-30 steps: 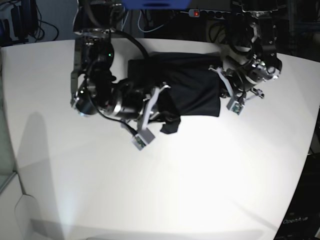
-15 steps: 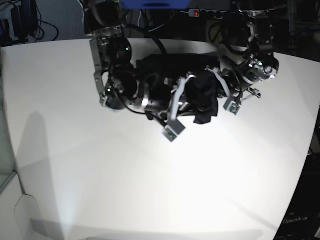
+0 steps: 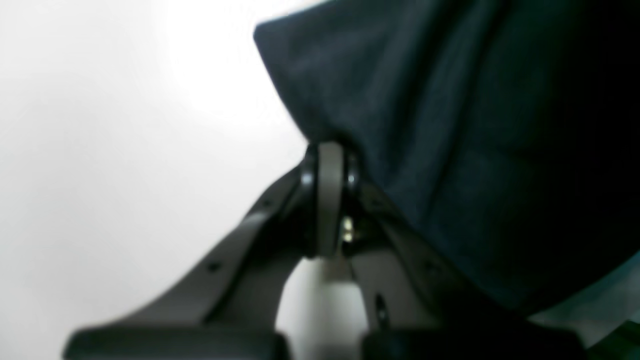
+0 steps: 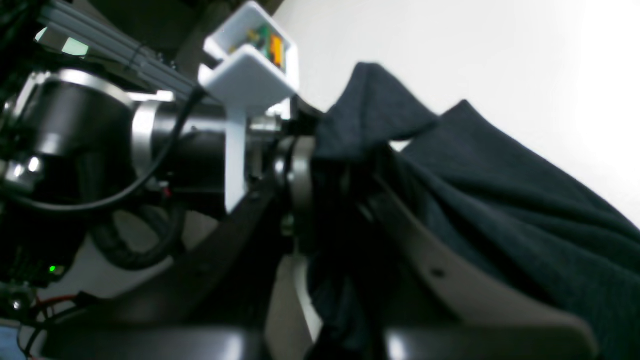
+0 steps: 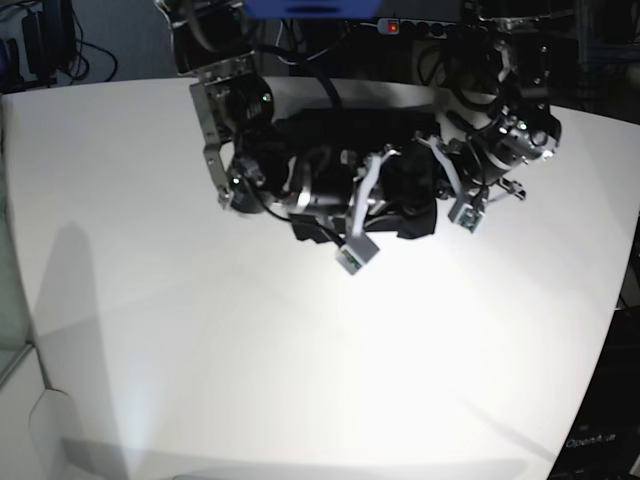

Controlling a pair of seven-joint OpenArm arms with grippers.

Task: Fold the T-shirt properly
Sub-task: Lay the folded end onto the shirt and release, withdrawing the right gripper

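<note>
The dark T-shirt [image 5: 335, 130] lies bunched at the back middle of the white table [image 5: 300, 350]. My right gripper [image 5: 395, 190] has come across it from the left and stands right beside my left gripper [image 5: 435, 180] at the shirt's right edge. In the right wrist view, a fold of T-shirt [image 4: 500, 190] is pinched between the right gripper's [image 4: 335, 160] fingers, close to the other arm's white camera box [image 4: 250, 65]. The left gripper's [image 3: 327, 160] pads meet on the edge of the T-shirt [image 3: 450, 125], which rises from their tip.
Cables and a power strip [image 5: 392, 26] run behind the table's far edge. The table's right edge [image 5: 610, 330] drops off to a dark floor. The left arm's black body [image 4: 75, 140] fills the space just ahead of the right gripper.
My right arm has swung rightward across the table, carrying the shirt's left part over onto the right part. The shirt is now a narrower bundle. The left arm has stayed put.
</note>
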